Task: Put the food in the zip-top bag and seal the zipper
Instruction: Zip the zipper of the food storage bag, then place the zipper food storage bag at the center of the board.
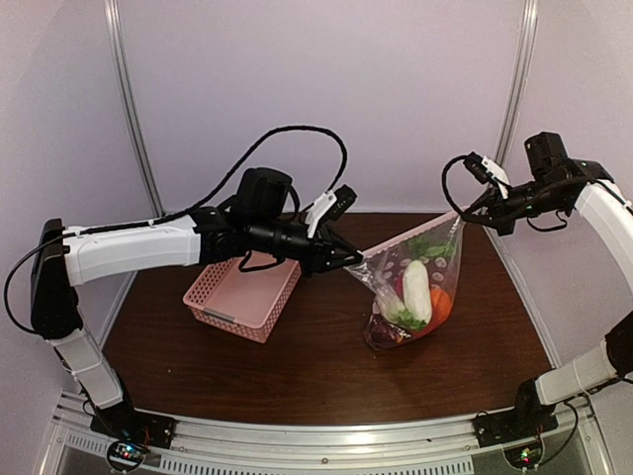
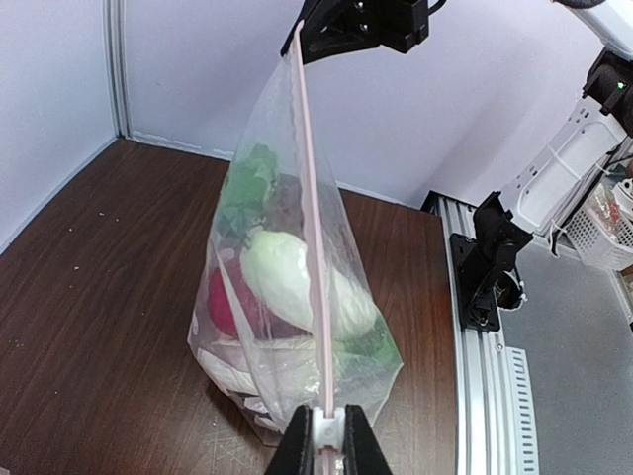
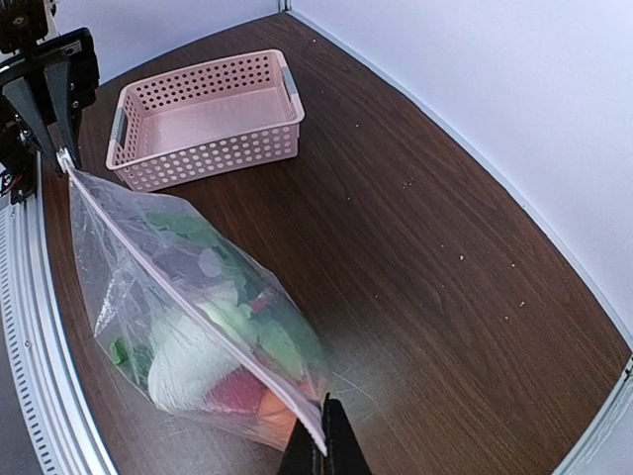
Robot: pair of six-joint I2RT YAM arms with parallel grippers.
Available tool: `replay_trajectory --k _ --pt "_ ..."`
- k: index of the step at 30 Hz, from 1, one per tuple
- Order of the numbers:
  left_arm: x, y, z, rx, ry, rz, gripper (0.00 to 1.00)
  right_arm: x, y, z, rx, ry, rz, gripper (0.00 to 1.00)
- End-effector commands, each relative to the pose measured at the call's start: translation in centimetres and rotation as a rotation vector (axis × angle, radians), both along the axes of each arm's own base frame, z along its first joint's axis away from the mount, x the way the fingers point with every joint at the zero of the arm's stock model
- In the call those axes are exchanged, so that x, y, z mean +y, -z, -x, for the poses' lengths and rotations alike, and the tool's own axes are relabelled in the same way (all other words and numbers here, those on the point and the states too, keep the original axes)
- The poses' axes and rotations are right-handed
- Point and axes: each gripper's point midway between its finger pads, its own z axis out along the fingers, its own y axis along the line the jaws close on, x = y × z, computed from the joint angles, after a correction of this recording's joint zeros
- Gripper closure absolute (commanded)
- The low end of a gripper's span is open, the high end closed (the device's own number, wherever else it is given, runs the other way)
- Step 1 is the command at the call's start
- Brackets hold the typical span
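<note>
Now both arms' jaws pinch one bag [image 1: 442,259] by its zipper [image 2: 312,228]; two radishes [image 1: 416,293] inside.

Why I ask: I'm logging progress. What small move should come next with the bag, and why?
Probably slide the left gripper along the zipper toward the right gripper, jaws pinched, to press it shut. The food is already inside the bag, each gripper pinches one end of the taut strip, and I cannot tell whether it is sealed all along.
</note>
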Motion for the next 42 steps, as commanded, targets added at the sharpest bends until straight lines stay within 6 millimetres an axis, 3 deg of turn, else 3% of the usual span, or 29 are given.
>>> replay_trajectory --k 1,23,28,36,39,42 --pt "2.0 1.8 0.4 0.045 -0.007 -0.075 1.0 -2.5 -0.4 -2.3 -0.063 0.114 0.04 1.0" --pt "2.7 2.7 0.4 0.046 -0.019 -0.096 1.0 -2.5 0.3 -3.0 -0.048 0.122 0.03 1.0" --pt "1.8 2.2 -0.2 0.046 -0.022 -0.069 1.0 -1.8 0.3 -2.6 -0.04 0.09 0.004 1.0" --pt "-3.7 -0.3 -5.1 0.02 -0.019 0.024 1.0 -0.1 -0.3 -3.9 -0.061 0.06 -0.019 1.0" --pt "-4.9 -1.6 -8.6 0.002 -0.074 0.044 1.0 0.0 -2.3 -5.9 -0.094 0.077 -0.046 1.0" --pt "-4.5 -3.7 -12.8 -0.043 -0.177 0.096 1.0 -0.2 -4.9 -8.4 -0.163 0.105 -0.042 1.0"
